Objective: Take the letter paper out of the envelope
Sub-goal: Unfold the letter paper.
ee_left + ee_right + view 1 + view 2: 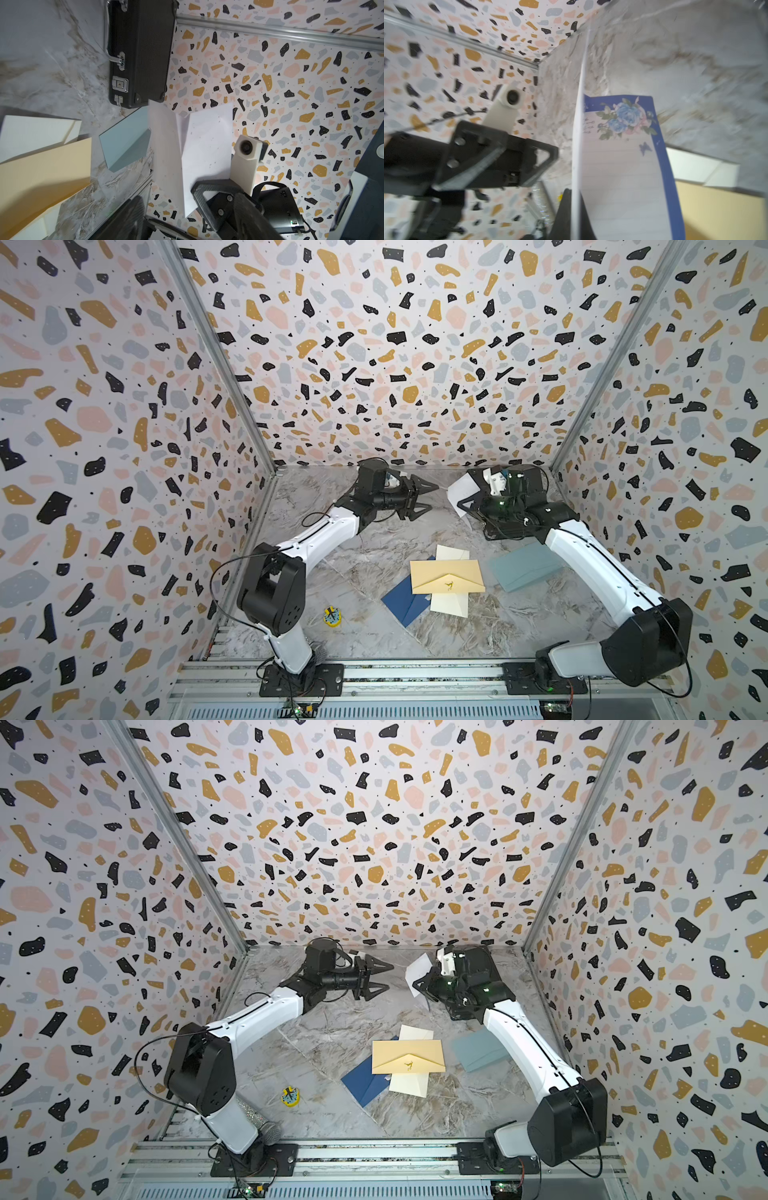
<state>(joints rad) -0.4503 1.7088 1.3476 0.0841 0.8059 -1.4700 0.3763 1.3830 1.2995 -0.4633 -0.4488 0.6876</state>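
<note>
Letter paper hangs in the air near the back wall, clear of every envelope. The right gripper is clamped shut on one edge of it. You can see its blue floral border in the right wrist view. Your left gripper stands open and empty just beside the sheet, its fingers pointing at it but not touching. The hold is your main worry: it is a thin pinch on one edge of a limp, folded sheet, so a quick swing could work it loose or crease it. The open left fingers are near enough to snag the free edge if either arm closes in. The drooping lower part could brush the black case that lies on the table under the right gripper. You have little room at the back and on the right arm's side. The better space is toward the front, on the bare marble table between the arms. Steer clear of the stack there: the yellow envelope lies over a cream one and a dark blue one, with the grey-blue envelope just beside the right arm.
</note>
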